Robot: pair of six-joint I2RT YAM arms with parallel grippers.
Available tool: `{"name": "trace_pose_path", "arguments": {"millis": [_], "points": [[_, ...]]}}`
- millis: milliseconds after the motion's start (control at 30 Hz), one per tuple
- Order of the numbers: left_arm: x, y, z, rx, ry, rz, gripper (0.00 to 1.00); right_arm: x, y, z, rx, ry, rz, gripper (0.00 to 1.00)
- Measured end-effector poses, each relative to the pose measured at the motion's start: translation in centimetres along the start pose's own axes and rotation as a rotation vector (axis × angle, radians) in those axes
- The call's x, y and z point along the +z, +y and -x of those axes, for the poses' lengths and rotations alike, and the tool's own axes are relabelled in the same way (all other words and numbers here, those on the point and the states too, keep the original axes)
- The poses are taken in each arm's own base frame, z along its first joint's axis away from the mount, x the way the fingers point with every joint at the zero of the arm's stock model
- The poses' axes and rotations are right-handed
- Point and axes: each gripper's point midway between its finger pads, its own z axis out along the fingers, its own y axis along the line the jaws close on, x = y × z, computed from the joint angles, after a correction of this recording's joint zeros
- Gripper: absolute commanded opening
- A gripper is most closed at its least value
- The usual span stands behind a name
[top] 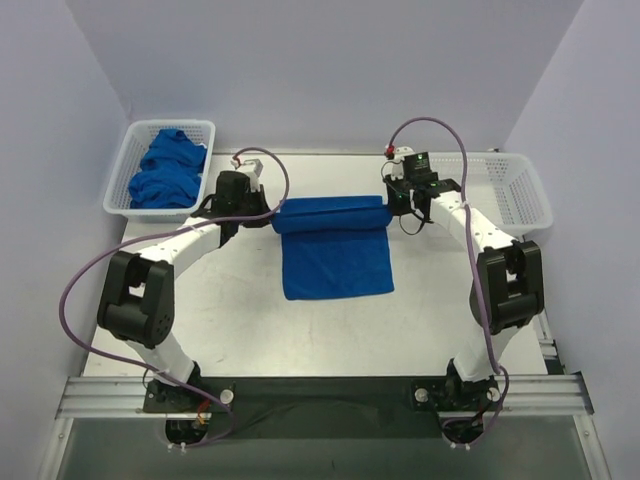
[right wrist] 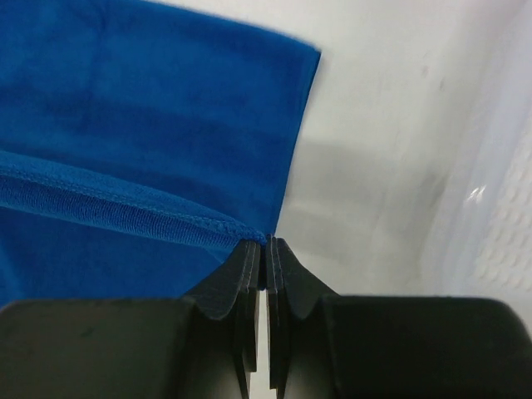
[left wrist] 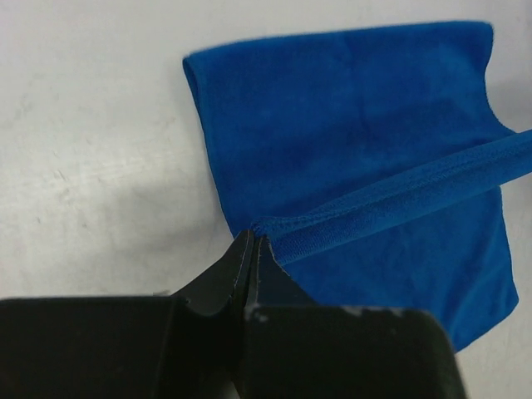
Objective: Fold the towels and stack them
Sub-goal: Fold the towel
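Observation:
One royal-blue towel point(top: 335, 250) lies mid-table, its far edge lifted and stretched between both grippers, the rest draped down onto the table toward the arms. My left gripper point(top: 272, 214) is shut on the towel's left corner point(left wrist: 274, 229). Pinching the right corner point(right wrist: 241, 229) is my right gripper point(top: 392, 208), also shut. The left wrist view shows the left gripper point(left wrist: 254, 243) with the hem pulled taut to the right. The right gripper point(right wrist: 266, 247) appears in the right wrist view, the hem running left. More towels point(top: 168, 170) sit crumpled in the left basket point(top: 125, 160).
A second white mesh basket point(top: 520, 190) stands at the back right, with nothing showing in it. Purple-grey walls close in the table on three sides. Cables loop above both wrists. Bare table point(top: 250, 330) lies in front of the towel.

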Motion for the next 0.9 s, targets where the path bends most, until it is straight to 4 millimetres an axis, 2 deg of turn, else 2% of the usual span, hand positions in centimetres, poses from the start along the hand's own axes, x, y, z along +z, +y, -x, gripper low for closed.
{"name": "trace_pose_path", "arguments": {"millis": [100,200,333,433,600,667,767,833,900], "points": [[-0.1,0.5,-3.1,-0.032,0.087,0.001,0.0,0.3,0.6,-2.8,0.066,0.073,0.024,0.0],[-0.3,0.7,-4.6,-0.056,0.14,0.007,0.0,0.3,1.1,-4.6,0.111,0.126,0.037,0.0],[-0.6,0.7,-5.2,-0.068,0.167,0.006,0.0,0.0,1.2,-4.6,0.138,0.132,0.037,0.0],[-1.2,0.3,-5.0,-0.084,0.177,0.002,0.0,-1.0,1.2,-4.0,0.147,0.112,0.037,0.0],[-3.6,-1.3,-2.7,-0.106,0.125,-0.03,0.0,-3.8,1.1,-2.1,0.162,0.036,0.031,0.0],[-4.9,-2.2,-1.8,-0.108,0.094,-0.05,0.0,-5.1,1.1,-2.0,0.177,0.015,0.027,0.0],[-6.7,-3.4,-1.8,-0.106,0.065,-0.07,0.0,-6.2,1.2,-3.1,0.214,0.011,0.022,0.0],[-7.4,-3.9,-3.3,-0.11,0.082,-0.074,0.0,-6.3,1.3,-4.8,0.248,0.041,0.018,0.0],[-7.4,-4.0,-5.8,-0.12,0.128,-0.066,0.0,-5.8,1.4,-7.1,0.29,0.094,0.009,0.0]]}}
